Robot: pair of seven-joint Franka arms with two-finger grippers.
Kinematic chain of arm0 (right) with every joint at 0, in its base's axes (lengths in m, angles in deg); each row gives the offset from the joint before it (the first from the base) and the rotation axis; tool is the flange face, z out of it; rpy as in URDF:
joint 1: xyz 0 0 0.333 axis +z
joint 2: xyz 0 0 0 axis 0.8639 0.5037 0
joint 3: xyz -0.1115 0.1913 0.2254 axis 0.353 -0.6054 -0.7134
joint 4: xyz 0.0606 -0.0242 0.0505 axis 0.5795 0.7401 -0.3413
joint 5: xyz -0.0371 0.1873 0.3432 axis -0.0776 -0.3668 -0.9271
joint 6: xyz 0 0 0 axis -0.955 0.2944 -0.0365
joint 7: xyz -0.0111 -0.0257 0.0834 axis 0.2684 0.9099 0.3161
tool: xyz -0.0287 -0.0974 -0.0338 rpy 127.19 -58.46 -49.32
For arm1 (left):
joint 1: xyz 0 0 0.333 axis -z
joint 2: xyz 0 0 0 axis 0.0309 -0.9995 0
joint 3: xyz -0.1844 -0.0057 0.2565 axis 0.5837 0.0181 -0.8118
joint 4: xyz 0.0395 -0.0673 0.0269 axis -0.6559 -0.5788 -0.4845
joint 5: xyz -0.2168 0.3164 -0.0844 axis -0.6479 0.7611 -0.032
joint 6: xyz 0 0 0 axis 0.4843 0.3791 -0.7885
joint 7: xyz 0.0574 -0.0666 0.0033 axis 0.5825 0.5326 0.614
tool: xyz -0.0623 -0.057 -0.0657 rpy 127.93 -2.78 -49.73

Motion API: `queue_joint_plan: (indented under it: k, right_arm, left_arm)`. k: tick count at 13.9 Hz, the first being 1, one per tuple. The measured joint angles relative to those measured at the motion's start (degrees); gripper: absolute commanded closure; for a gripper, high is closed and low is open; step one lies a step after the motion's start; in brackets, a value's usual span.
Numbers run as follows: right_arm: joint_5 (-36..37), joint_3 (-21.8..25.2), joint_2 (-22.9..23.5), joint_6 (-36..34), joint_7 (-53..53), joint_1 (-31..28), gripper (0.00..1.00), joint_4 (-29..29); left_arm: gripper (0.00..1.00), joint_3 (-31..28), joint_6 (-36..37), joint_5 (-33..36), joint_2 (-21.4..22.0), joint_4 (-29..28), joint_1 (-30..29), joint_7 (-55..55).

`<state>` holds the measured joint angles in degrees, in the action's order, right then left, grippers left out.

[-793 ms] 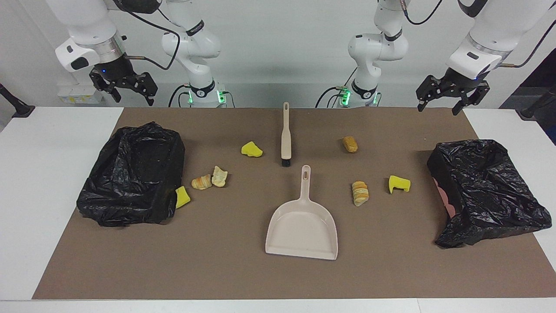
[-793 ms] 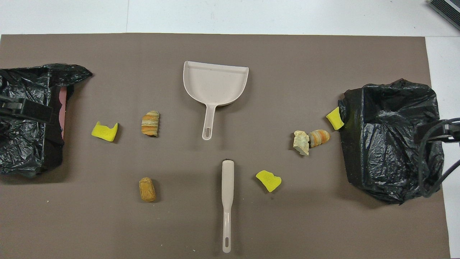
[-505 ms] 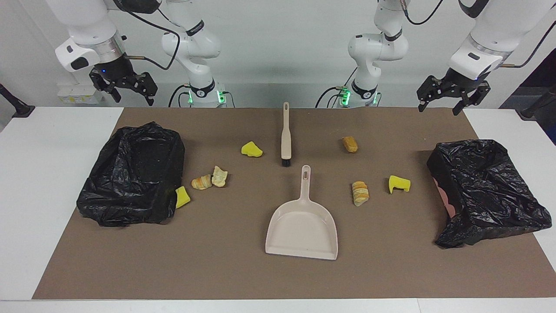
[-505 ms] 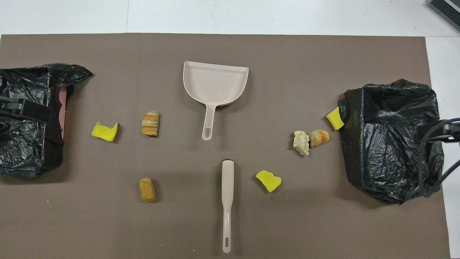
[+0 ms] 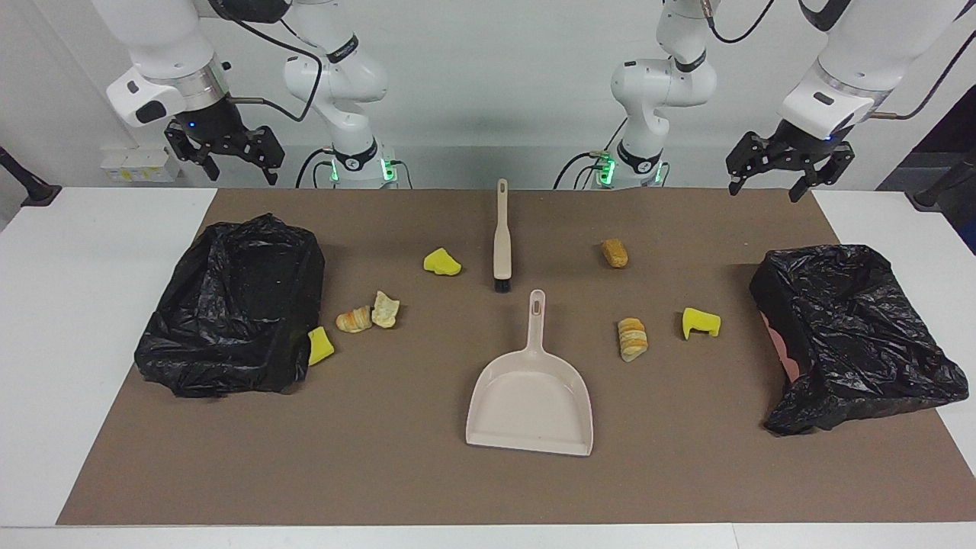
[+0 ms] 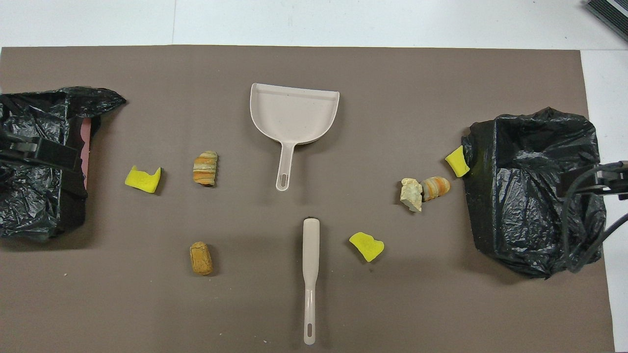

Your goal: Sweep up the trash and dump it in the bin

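Observation:
Several pieces of trash lie on the brown mat: yellow sponge chunks [image 5: 441,262] [image 5: 701,322] [image 5: 320,345] and tan bread-like lumps [image 5: 354,319] [image 5: 614,252] [image 5: 632,338]. One sponge chunk [image 6: 457,161] leans against the black-bagged bin [image 5: 232,305] at the right arm's end. A second bagged bin [image 5: 854,335] stands at the left arm's end. My right gripper [image 5: 240,177] hangs open and empty in the air over the mat's edge by that first bin. My left gripper [image 5: 765,191] is open and empty too, over the mat's corner above the second bin.
A beige dustpan [image 5: 530,396] lies mid-mat, its handle pointing toward the robots. The beige brush [image 5: 501,236] lies in line with it, nearer the robots, bristles toward the pan. White table [image 5: 91,305] borders the mat [image 5: 381,457].
Both raised grippers have drifted slightly toward the middle of the table. Nothing on the mat has moved.

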<state>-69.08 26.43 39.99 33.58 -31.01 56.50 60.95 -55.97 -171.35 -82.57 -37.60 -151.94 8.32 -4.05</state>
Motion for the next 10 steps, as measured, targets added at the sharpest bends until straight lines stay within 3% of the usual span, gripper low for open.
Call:
queue_joint_plan:
  k: [4, 10]
  right_arm:
    - [-0.5, -1.7, 0.8, 0.0, 0.0, 0.8, 0.0, 0.1]
    - [-2.2, -6.5, 6.0, 4.6, 0.0, 2.0, 0.0, 0.2]
  left_arm:
    - [0.0, 4.1, -2.3, 0.0, 3.8, -6.5, 0.5, 1.5]
    - [0.0, 17.1, -14.3, -2.0, 12.9, -27.1, 0.8, 15.3]
